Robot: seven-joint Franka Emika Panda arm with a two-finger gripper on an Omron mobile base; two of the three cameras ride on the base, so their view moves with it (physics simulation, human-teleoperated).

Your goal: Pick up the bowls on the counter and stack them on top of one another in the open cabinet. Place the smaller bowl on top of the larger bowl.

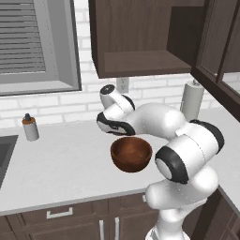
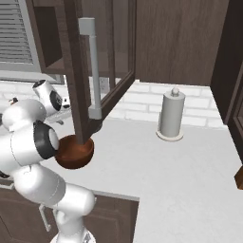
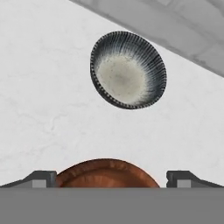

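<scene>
The larger bowl [image 1: 131, 153], glossy reddish-brown wood, sits on the counter [image 1: 61, 164] under my hand; its rim [image 3: 107, 175] shows at the bottom of the hand view. My gripper [image 3: 111, 179] hangs just above it, open, its fingertips [image 3: 43, 178] spread wider than the visible rim and apart from it. The smaller bowl [image 3: 128, 70], grey with a dark ribbed rim and pale speckled inside, lies on the counter beyond the brown one, close to the brick wall. The open cabinet [image 1: 136, 61] hangs above with a bare shelf.
A paper towel holder [image 1: 192, 98] [image 2: 171, 116] stands at the back right of the counter. An open cabinet door [image 2: 78, 71] with a silver handle juts out over the brown bowl [image 2: 73, 153]. A small bottle [image 1: 30, 127] and a sink edge [image 1: 4, 154] lie to the left.
</scene>
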